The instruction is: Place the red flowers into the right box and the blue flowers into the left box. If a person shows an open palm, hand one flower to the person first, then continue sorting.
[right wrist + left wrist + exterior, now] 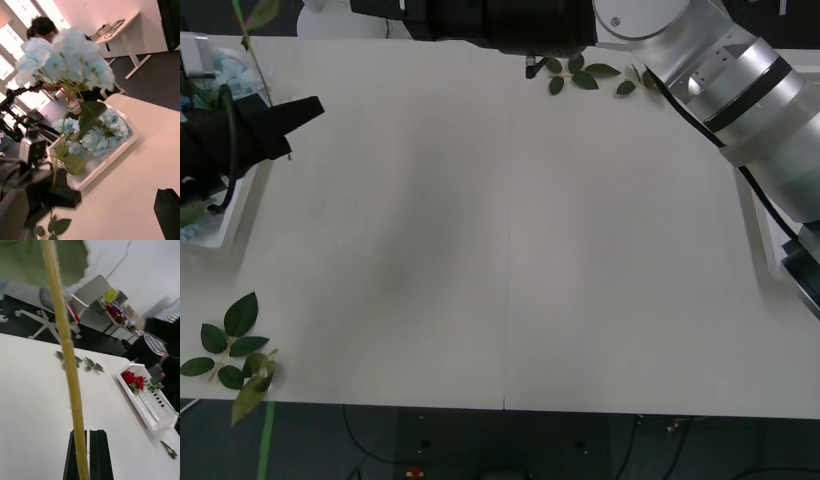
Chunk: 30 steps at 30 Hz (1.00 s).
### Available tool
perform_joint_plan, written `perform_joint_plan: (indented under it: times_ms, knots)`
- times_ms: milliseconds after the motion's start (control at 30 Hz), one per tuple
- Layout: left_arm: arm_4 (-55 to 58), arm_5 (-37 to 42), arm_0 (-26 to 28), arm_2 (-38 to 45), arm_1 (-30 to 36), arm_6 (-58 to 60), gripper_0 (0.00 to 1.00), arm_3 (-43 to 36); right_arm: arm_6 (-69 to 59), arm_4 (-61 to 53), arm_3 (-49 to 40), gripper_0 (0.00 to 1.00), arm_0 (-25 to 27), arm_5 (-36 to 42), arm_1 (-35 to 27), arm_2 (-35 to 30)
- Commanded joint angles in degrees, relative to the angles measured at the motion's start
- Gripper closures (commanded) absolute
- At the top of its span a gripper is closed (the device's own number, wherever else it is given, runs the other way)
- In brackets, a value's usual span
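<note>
Up from our left gripper, whose fingers are pinched on its stem, rises a blue flower, its long axis tilted, with the left box just behind and below; our right gripper's fingers we cannot tell.

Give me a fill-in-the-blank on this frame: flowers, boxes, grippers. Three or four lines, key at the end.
1. The left gripper is shut on the stem of a ____ flower.
2. The two red flowers lie in the ____ box.
3. The left box holds ____ flowers.
4. A loose leaf sprig lies on the table near its front ____ corner.

Missing words: blue; right; blue; left
</note>
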Motion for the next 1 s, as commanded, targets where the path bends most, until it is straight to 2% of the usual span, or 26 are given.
perform_joint_plan:
  times_ms: [33, 167, 367, 633, 833, 1000]
  knots:
    - [0.7, 0.5, 0.1, 2.8, 4.0, -2.0, 1.00, 6.9, 1.8, -0.9, -7.2, 0.01, -3.5, 0.7, -9.5, 4.9]
    - [0.7, 0.5, -0.6, 3.3, 4.8, -2.0, 1.00, 13.0, 6.4, -0.5, -9.7, 0.01, -3.4, 6.0, -14.8, 5.2]
    - [0.7, 1.5, -0.6, 3.6, 7.6, -2.0, 1.00, 20.6, 19.2, -7.2, -9.0, 0.02, -3.4, 14.7, -22.1, 5.2]
    - [0.7, 8.9, -0.5, 3.9, 9.9, -2.0, 1.00, 33.0, 36.2, -14.2, -9.0, 0.01, -2.1, 27.6, -31.7, 5.1]
    - [0.7, 11.9, -0.4, 5.1, 9.9, -2.0, 1.00, 39.9, 44.1, -16.1, -12.3, 0.02, 0.0, 30.9, -37.4, 5.1]
    - [0.8, 11.6, -0.4, 5.1, 9.8, -2.0, 1.00, 40.9, 46.0, -17.3, -16.0, 0.01, 3.0, 29.5, -41.1, 5.1]
